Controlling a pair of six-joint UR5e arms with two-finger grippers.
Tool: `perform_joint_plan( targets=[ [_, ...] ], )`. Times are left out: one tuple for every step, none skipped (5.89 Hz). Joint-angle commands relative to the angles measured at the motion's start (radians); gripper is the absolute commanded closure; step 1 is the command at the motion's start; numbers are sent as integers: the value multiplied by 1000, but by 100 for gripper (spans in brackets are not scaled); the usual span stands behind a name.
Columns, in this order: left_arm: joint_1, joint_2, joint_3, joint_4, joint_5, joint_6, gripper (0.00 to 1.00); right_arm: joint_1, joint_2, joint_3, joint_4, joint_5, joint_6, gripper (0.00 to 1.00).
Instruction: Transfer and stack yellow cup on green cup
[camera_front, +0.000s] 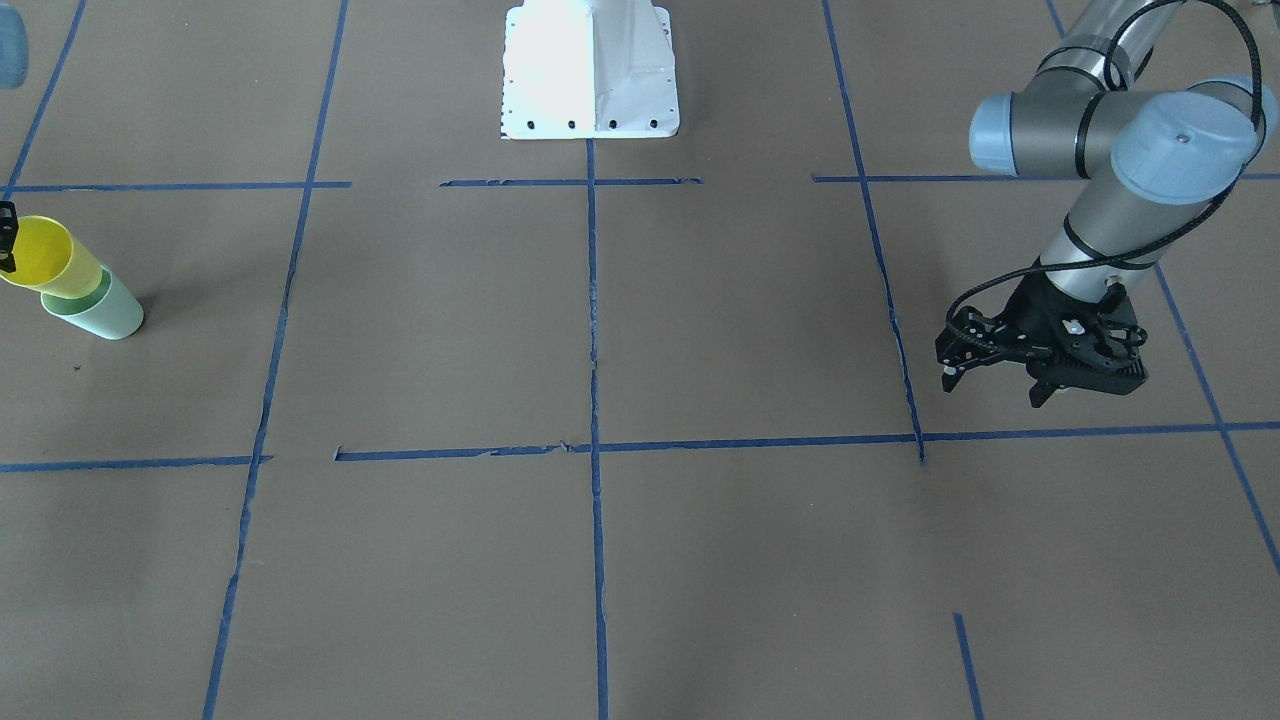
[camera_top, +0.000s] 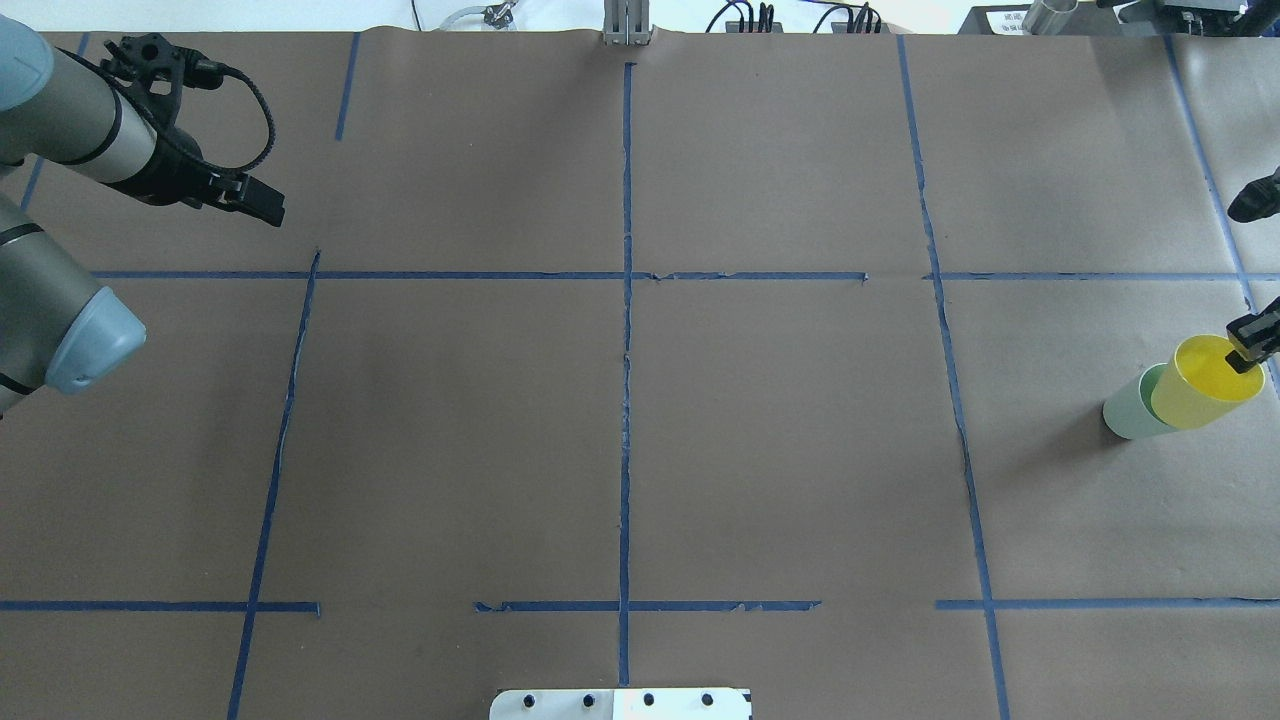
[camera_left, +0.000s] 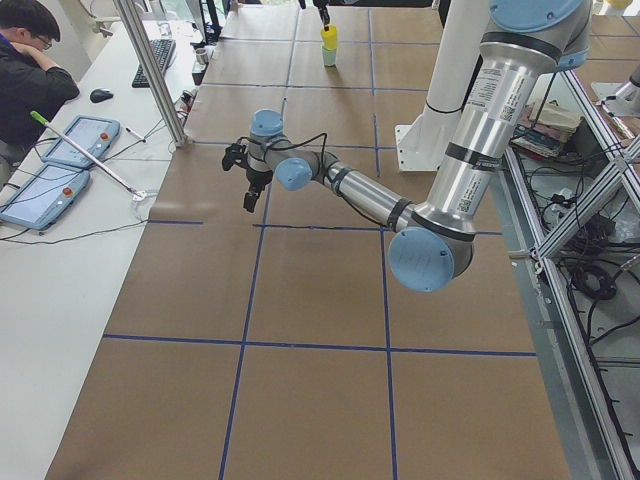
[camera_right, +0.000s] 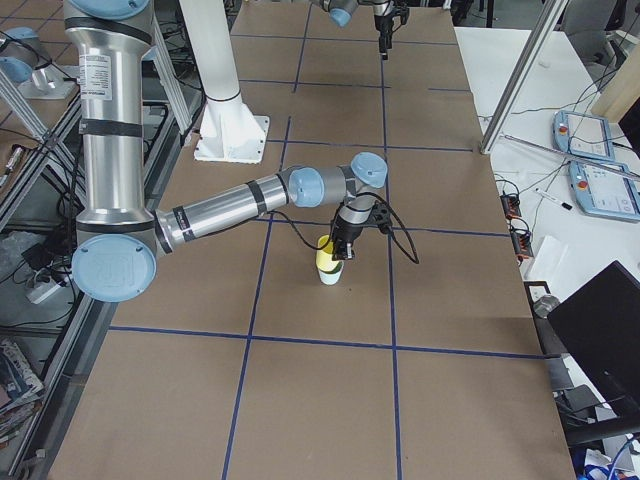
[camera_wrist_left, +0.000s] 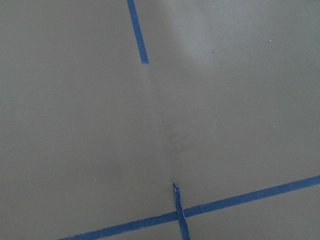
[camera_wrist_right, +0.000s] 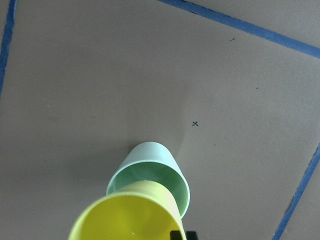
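Observation:
The yellow cup (camera_front: 45, 258) hangs tilted at the table's far end on my right, its base at the mouth of the green cup (camera_front: 105, 312), which stands upright on the brown paper. My right gripper (camera_top: 1248, 352) is shut on the yellow cup's rim, one finger inside it. In the right wrist view the yellow cup (camera_wrist_right: 131, 216) overlaps the green cup (camera_wrist_right: 150, 167) from above; how deep it sits I cannot tell. My left gripper (camera_front: 997, 385) hovers open and empty over the opposite end of the table.
The white robot base (camera_front: 590, 70) stands mid-table at the robot's edge. Blue tape lines (camera_top: 627, 300) grid the paper. A person (camera_left: 30, 70) sits at a side desk with tablets (camera_left: 50, 165) beyond a metal post (camera_left: 150, 70).

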Motion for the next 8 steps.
perform_joint_plan(
  targets=[
    [0, 0, -2, 0, 0, 0, 0, -2, 22, -18, 0, -3, 0, 99],
    [0, 0, -5, 0, 0, 0, 0, -16, 51, -45, 0, -9, -8, 74],
    [0, 0, -5, 0, 0, 0, 0, -13, 53, -50, 0, -8, -3, 1],
    [0, 0, -7, 0, 0, 0, 0, -13, 47, -50, 0, -8, -3, 0],
    [0, 0, -7, 0, -2, 0, 0, -10, 44, -38, 0, -6, -3, 0],
    [-2, 2, -9, 1, -9, 8, 0, 19, 12, -9, -2, -6, -15, 0],
    [-15, 23, -7, 3, -85, 20, 0, 89, -7, 5, -2, 6, -17, 0],
    [-87, 46, -4, 20, -169, 154, 0, 172, -52, 27, -2, 11, -26, 0]
  ],
)
